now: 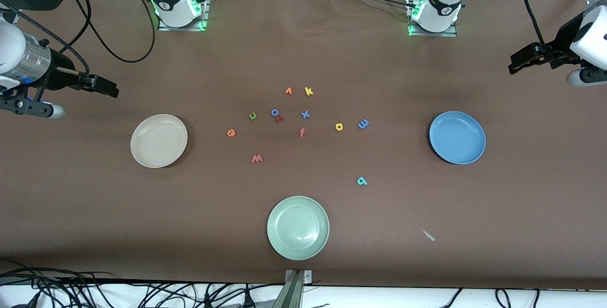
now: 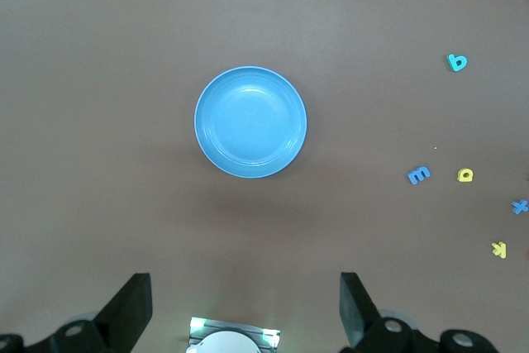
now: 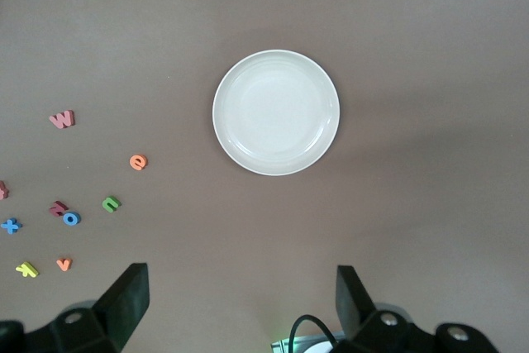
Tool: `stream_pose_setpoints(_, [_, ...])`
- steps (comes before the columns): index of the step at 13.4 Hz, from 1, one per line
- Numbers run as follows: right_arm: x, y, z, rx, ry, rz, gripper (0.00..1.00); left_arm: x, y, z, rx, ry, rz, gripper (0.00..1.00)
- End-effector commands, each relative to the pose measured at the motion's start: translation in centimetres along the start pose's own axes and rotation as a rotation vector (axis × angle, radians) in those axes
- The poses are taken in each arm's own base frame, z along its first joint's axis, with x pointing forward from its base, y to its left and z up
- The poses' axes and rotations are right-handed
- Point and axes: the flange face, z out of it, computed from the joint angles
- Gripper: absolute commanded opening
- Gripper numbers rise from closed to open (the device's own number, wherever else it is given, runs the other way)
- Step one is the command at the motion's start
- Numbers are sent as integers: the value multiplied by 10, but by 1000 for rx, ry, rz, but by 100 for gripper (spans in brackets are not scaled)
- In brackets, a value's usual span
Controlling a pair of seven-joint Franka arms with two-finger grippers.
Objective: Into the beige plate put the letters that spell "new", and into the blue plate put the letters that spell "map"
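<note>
The beige plate (image 1: 159, 140) (image 3: 275, 112) lies empty toward the right arm's end, and the blue plate (image 1: 457, 137) (image 2: 250, 121) lies empty toward the left arm's end. Between them, loose on the table, lie the green n (image 1: 252, 116) (image 3: 111, 202), orange e (image 1: 231, 132) (image 3: 138, 161), red w (image 1: 257, 158) (image 3: 62, 119), blue m (image 1: 363, 123) (image 2: 419, 174), yellow p (image 1: 338, 127) (image 2: 465, 174) and teal a (image 1: 362, 181) (image 2: 456, 62). My right gripper (image 1: 111, 91) (image 3: 240, 307) hangs open high beside the beige plate. High beside the blue plate, my left gripper (image 1: 514, 64) (image 2: 245, 312) is open too. Both hold nothing.
A pale green plate (image 1: 298, 227) sits near the front edge. Other letters lie in the middle cluster: orange v (image 1: 288, 91), yellow k (image 1: 308, 91), blue o (image 1: 275, 112), red r (image 1: 279, 119), blue x (image 1: 305, 114), pink f (image 1: 302, 132). A small grey scrap (image 1: 428, 235) lies nearer the camera.
</note>
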Motion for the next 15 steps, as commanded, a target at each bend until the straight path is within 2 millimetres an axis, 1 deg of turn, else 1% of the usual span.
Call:
stream_pose_setpoints(1, [-3,2,1,-1,1,13,100,1,2,-6,-4,0,-1,100])
stream_pose_setpoints(12, [-1,1,-2,10,18,-7,100,1,4,-6,-2,0,2,100])
stream_pose_setpoints(15, [-1,1,-2,5,20,-51,100,1,4,-6,-2,0,2,100])
